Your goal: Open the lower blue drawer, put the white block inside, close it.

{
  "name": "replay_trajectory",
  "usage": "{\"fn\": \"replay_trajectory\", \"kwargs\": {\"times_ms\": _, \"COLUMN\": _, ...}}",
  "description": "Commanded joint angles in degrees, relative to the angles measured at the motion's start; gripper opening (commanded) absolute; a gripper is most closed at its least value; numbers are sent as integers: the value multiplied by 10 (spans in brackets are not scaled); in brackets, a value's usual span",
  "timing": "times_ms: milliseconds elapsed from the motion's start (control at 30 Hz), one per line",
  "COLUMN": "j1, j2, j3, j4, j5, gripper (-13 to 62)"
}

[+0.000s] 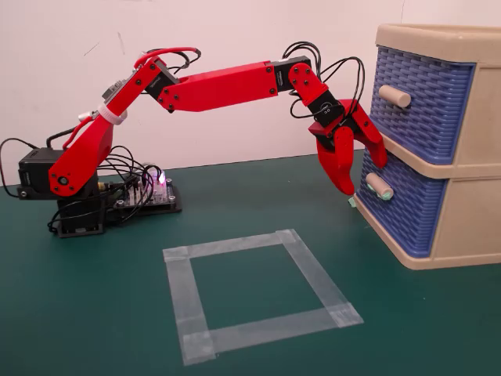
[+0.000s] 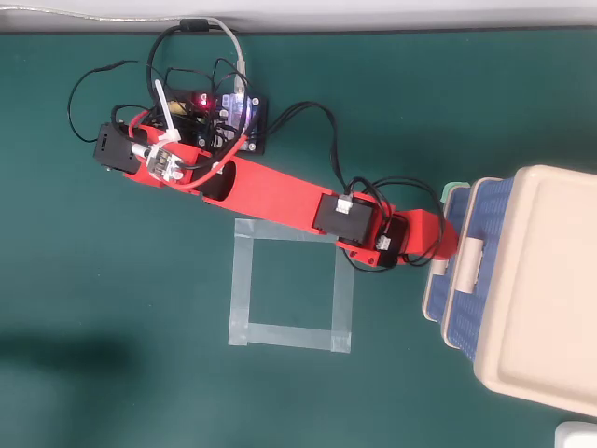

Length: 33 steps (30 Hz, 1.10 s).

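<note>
The lower blue drawer [image 1: 401,210] sits pushed into the beige cabinet [image 1: 470,211], its front just proud of the frame in the overhead view [image 2: 435,291]. Its teal-tipped peg handle [image 1: 378,187] shows beside my red gripper [image 1: 362,174]. The gripper is open, its fingers spread against the drawer front by the handle, with nothing held. From above, the gripper [image 2: 438,241] touches the drawer front. The white block is hidden.
The upper blue drawer [image 1: 421,102] with a plain beige handle [image 1: 394,95] is shut above. A square of clear tape [image 1: 258,294] lies on the green mat in front of the arm. The arm's base and wired controller board [image 1: 145,192] stand at the left.
</note>
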Motion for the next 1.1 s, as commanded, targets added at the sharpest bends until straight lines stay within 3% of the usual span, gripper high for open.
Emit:
{"fn": "replay_trajectory", "kwargs": {"times_ms": 0, "j1": -11, "j2": 101, "j3": -43, "j4": 42, "j5": 28, "gripper": 338}}
{"fn": "replay_trajectory", "kwargs": {"times_ms": 233, "j1": 124, "j2": 418, "j3": -10, "j4": 514, "j5": 2, "gripper": 337}}
{"fn": "replay_trajectory", "kwargs": {"times_ms": 467, "j1": 338, "j2": 651, "j3": 476, "j4": 461, "j5": -178, "gripper": 337}}
{"fn": "replay_trajectory", "kwargs": {"times_ms": 633, "j1": 556, "j2": 710, "j3": 767, "j4": 403, "j5": -483, "gripper": 338}}
{"fn": "replay_trajectory", "kwargs": {"times_ms": 833, "j1": 701, "j2": 765, "j3": 977, "j4": 301, "j5": -720, "gripper": 337}}
{"fn": "replay_trajectory", "kwargs": {"times_ms": 1067, "j1": 713, "j2": 844, "j3": 1119, "j4": 297, "j5": -737, "gripper": 338}}
